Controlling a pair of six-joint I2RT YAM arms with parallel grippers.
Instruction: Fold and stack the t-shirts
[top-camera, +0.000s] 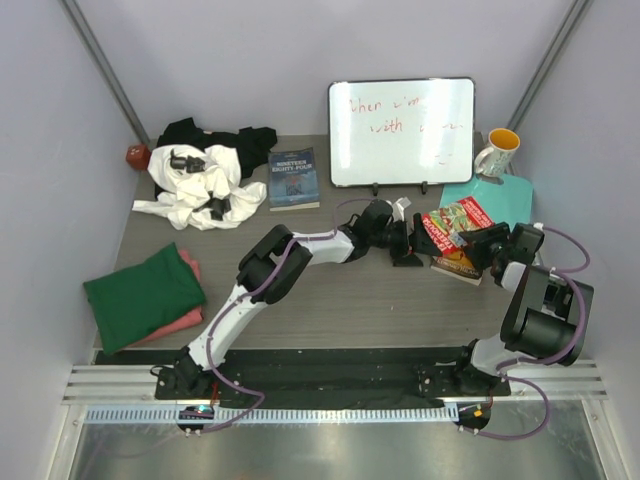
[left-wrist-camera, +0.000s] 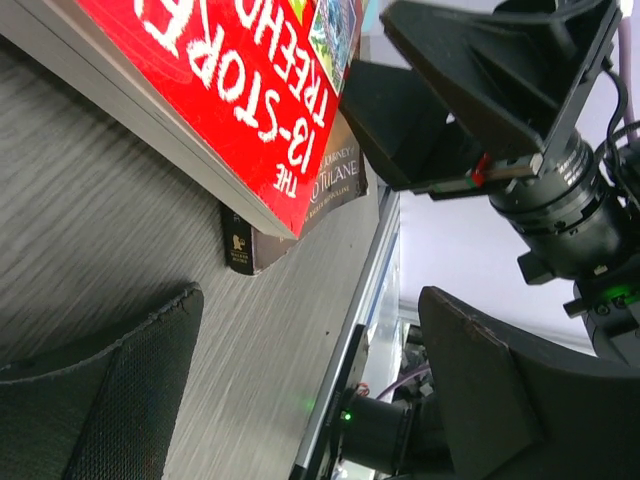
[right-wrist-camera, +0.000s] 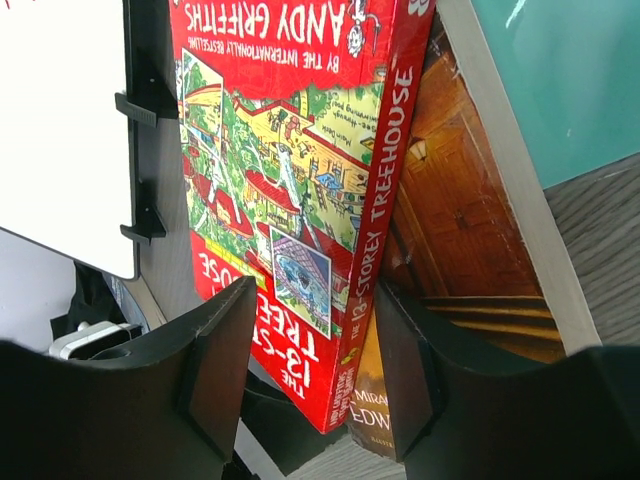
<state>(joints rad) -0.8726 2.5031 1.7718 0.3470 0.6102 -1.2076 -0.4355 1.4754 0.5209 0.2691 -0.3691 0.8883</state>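
half-closed right tool (right-wrist-camera: 318, 300) straddles the red book (right-wrist-camera: 290, 150), still resting on the brown book (right-wrist-camera: 450, 220) (clearing the bench (top-camera: 380, 310), i judge); left tool (left-wrist-camera: 310, 300) gapes wide, empty.

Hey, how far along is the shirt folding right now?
Done: a green shirt lies folded on a pink shirt at the left. In hand: no shirt; the right claw straddles the red book, the left claw hangs open beside it. Left: the white shirt and black shirt lie crumpled at the back.
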